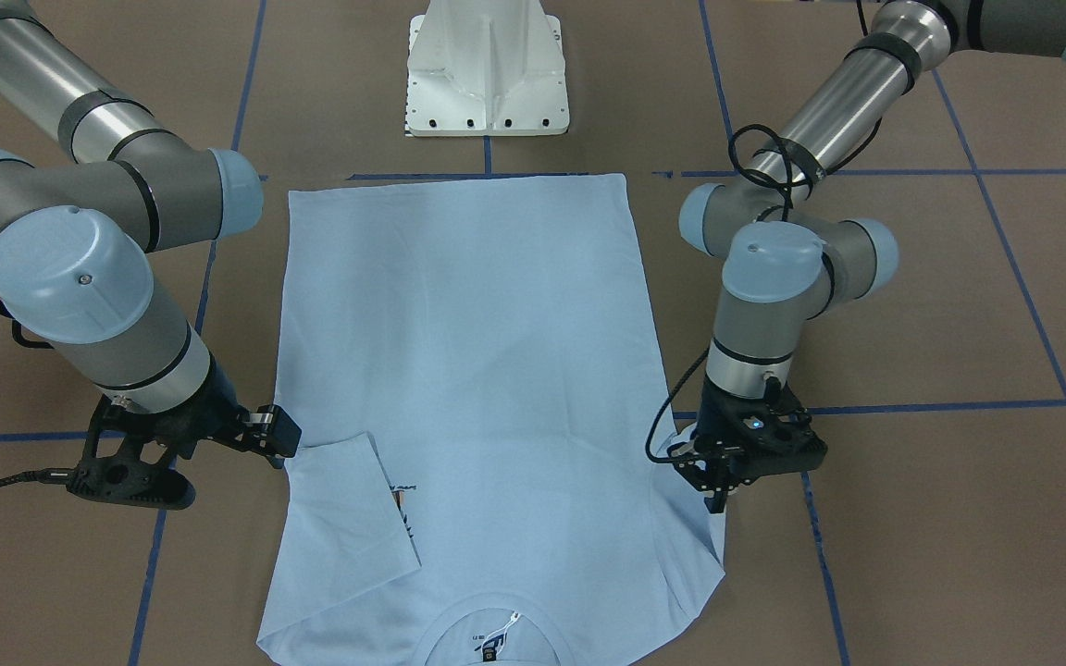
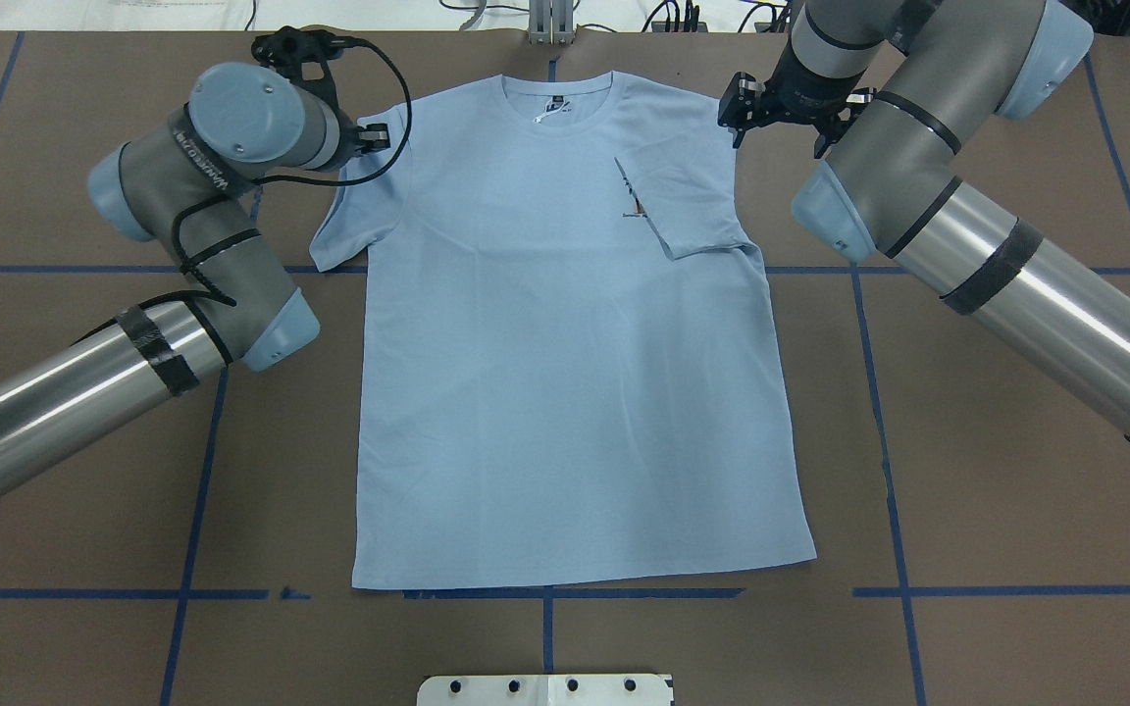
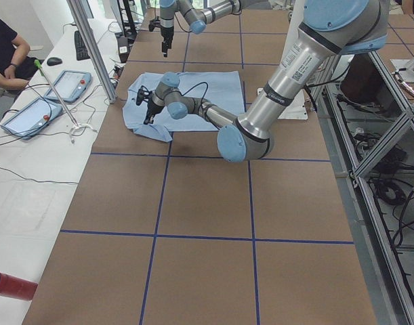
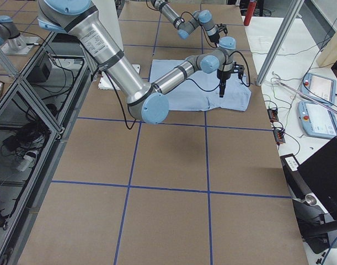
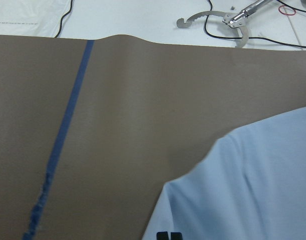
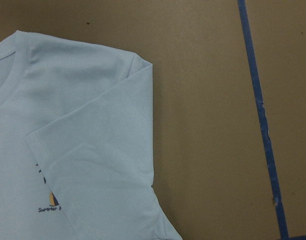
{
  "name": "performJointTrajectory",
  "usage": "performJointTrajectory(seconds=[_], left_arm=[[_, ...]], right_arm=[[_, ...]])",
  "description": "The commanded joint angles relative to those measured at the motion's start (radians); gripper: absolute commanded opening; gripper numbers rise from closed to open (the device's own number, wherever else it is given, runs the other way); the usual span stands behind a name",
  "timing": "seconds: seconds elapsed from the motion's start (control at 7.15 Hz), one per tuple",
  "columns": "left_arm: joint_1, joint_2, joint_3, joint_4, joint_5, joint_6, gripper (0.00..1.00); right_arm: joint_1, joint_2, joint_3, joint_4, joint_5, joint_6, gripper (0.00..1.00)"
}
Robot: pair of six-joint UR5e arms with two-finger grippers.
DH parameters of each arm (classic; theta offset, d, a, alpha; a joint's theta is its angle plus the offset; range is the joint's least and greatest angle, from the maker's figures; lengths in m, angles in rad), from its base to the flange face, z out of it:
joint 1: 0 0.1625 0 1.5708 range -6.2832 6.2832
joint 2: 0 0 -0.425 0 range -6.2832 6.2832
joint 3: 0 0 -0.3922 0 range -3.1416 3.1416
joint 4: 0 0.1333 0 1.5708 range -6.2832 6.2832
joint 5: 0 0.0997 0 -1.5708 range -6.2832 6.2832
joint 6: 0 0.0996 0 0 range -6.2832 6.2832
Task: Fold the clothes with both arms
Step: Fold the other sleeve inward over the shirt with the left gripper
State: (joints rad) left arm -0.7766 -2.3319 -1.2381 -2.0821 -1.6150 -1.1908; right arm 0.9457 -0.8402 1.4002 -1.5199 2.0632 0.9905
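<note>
The light blue T-shirt [image 2: 565,373] lies flat and face up, collar and neck label [image 2: 555,103] at the far edge. Its sleeve [image 2: 688,196] on my right side is folded inward over the chest and half covers the palm-tree print [image 6: 48,200]. The other sleeve [image 2: 354,221] is being lifted by my left gripper. My right gripper [image 2: 783,116] hangs open beside that folded shoulder, holding nothing. My left gripper [image 1: 716,495] holds that sleeve's edge up off the table; the left wrist view shows its fingertips [image 5: 169,235] together at the sleeve's edge, shut.
The white pedestal base [image 1: 487,74] stands at the hem side of the shirt. Blue tape lines [image 2: 202,441] cross the brown table. A metal tool [image 5: 218,17] and cables lie on the white bench beyond the far edge, where a person [image 3: 3,47] sits by tablets [image 3: 68,84].
</note>
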Motion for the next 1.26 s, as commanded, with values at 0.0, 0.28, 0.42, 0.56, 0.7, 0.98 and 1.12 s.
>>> performJointTrajectory(seconds=[0.0,0.28,0.42,0.56,0.7,0.98,1.12], left_arm=[[0.06,-0.242,0.132,0.114,0.006,-0.139,0.0],[0.06,-0.299,0.259,0.052,0.055,-0.148,0.0],[0.06,-0.297,0.276,0.027,0.087,-0.15,0.0],[0.06,-0.296,0.275,0.014,0.09,-0.151,0.18],[0.06,-0.296,0.273,-0.009,0.089,-0.144,0.99],[0.057,-0.273,0.25,-0.094,0.078,-0.08,1.0],[0.056,-0.236,0.203,-0.095,0.061,-0.073,1.0]], right_arm=[[-0.002,-0.029,0.0,0.064,-0.002,0.002,1.0],[-0.005,-0.04,0.0,0.069,-0.003,0.002,1.0],[-0.007,-0.042,0.0,0.069,-0.003,0.002,1.0],[-0.008,-0.042,0.0,0.069,-0.003,0.002,1.0],[-0.011,-0.042,0.0,0.07,-0.003,0.0,1.0],[-0.012,-0.056,0.0,0.073,-0.003,-0.001,1.0],[-0.016,-0.059,0.003,0.075,-0.003,-0.001,1.0]])
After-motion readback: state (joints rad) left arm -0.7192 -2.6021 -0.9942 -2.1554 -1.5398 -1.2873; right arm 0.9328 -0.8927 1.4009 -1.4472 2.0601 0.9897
